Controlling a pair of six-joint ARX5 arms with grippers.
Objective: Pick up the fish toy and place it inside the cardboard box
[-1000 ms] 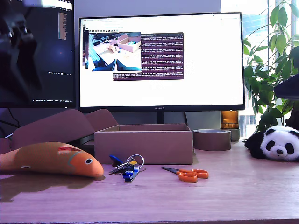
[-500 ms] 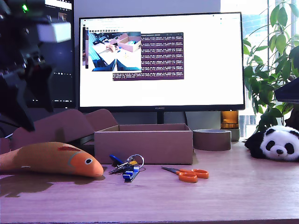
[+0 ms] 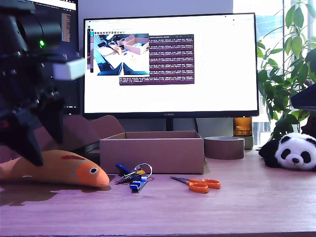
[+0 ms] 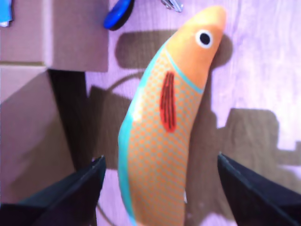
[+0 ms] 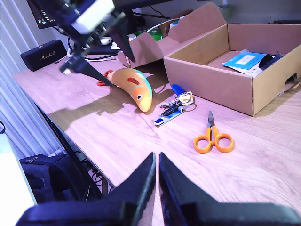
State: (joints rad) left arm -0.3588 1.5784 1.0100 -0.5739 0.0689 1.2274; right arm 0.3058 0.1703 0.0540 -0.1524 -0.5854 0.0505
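Two spread jaws of my first gripper (image 4: 160,188) straddle the long orange plush fish toy (image 4: 164,136), which lies on the wooden worktop beside the low brown cardboard box (image 3: 151,152), seemingly lined up to clamp its body. My second gripper (image 5: 157,188) waits pressed together.

Wooden desk (image 3: 237,207), bright monitor (image 3: 217,64) behind, leafy plant (image 3: 289,64) by sunlit window (image 3: 269,24)

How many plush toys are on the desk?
2. The fish toy lies at the exterior view's left under my first gripper; a panda plush sits at its right edge. Others may be hidden.
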